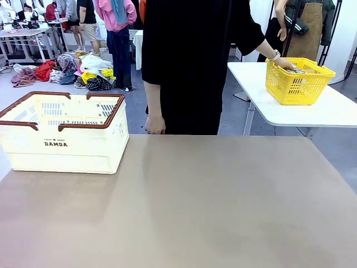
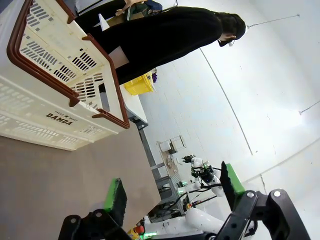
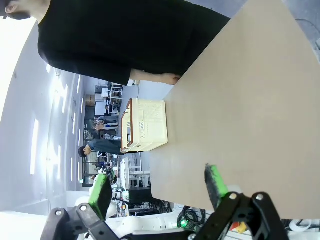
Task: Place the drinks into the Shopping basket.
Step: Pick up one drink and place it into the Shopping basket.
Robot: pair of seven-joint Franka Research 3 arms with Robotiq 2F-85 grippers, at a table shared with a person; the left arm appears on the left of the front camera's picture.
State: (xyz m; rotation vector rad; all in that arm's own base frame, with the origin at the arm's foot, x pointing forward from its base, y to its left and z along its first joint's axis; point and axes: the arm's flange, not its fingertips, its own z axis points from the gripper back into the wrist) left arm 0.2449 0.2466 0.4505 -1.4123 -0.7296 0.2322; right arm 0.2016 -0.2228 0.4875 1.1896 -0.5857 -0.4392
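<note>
Shopping basket (image 1: 83,153): upright on the brown surface (image 1: 212,201), at its far left, "DAMDA" side facing the robot.
Left gripper (image 2: 173,192): jaws released, spread wide, nothing between them.
Right gripper (image 3: 158,189): jaws released, spread wide above the surface.
Person's hands: one (image 1: 155,124) at the surface's far edge, the other (image 1: 287,63) inside the yellow mesh basket (image 1: 298,86) on a white side table (image 1: 312,111).

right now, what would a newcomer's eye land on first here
The cream-white plastic basket with a brown rim, at the left of the tan table. Across it stands a person in black, one hand reaching into a bright yellow mesh basket on a white side table at right.
</note>
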